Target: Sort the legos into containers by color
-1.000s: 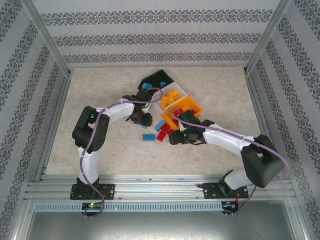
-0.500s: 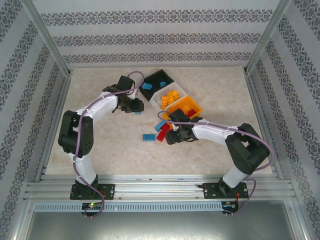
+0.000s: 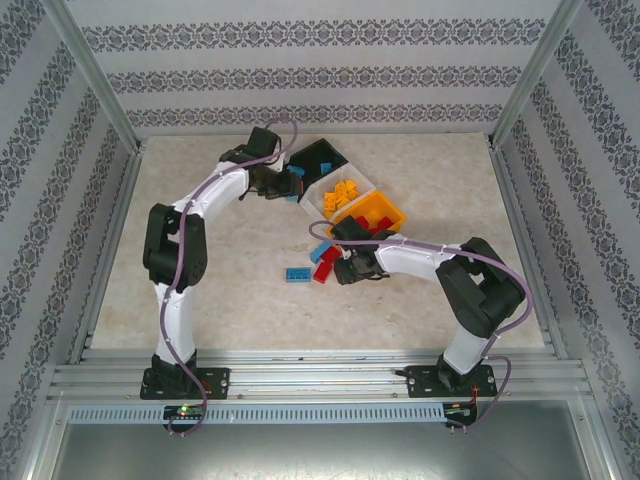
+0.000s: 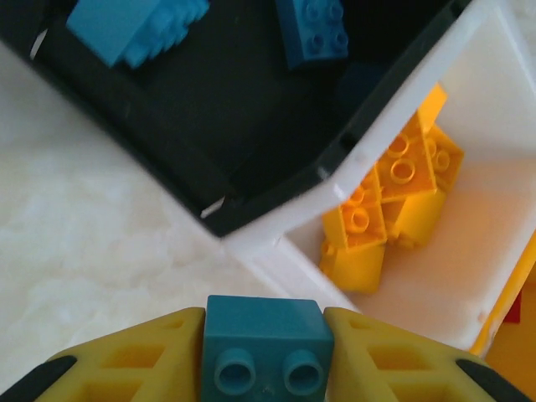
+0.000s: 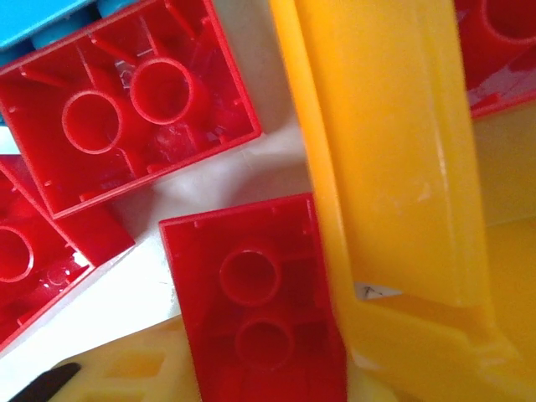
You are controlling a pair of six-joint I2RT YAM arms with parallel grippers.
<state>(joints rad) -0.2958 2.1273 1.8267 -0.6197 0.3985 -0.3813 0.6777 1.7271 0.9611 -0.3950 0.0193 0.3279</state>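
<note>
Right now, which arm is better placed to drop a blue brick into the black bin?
Left. The left pincer grips a blue brick right beside the black bin, where other blue bricks lie. The right pincer is among red bricks by the orange bin.

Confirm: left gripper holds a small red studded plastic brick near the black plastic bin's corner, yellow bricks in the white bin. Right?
Wrong on colour: the small studded plastic brick in the left gripper is blue, not red. The left wrist view shows it gripped near the black plastic bin corner, with yellow bricks in the white plastic bin.
</note>
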